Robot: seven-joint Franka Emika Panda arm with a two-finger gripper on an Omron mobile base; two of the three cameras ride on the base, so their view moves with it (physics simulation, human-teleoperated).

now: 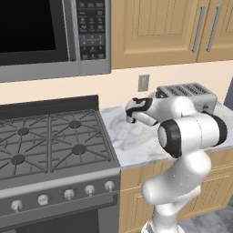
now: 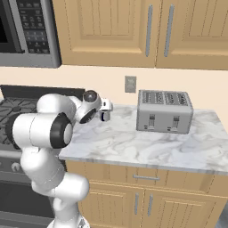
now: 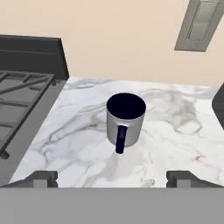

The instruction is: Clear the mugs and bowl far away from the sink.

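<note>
Now: jaws [image 3: 112,177] wide open, empty | navy-and-grey metallic mug [image 3: 125,120] upright on marble bench [image 3: 175,131], beside stove [image 3: 22,105], probably parked away from sink.

A home kitchen.
Gas stove [image 1: 50,136] left of the hand, toaster [image 2: 164,110] to its right, microwave [image 1: 45,36] and wooden cabinets [image 2: 133,31] above, marble counter [image 2: 147,144] below.

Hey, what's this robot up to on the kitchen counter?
The white arm is reaching over the marble counter between the stove and the toaster. Its gripper is open and empty, with a navy-and-grey mug standing upright on the counter just ahead of the fingertips. Nothing grips the mug, so it stands free beside the stove.
</note>
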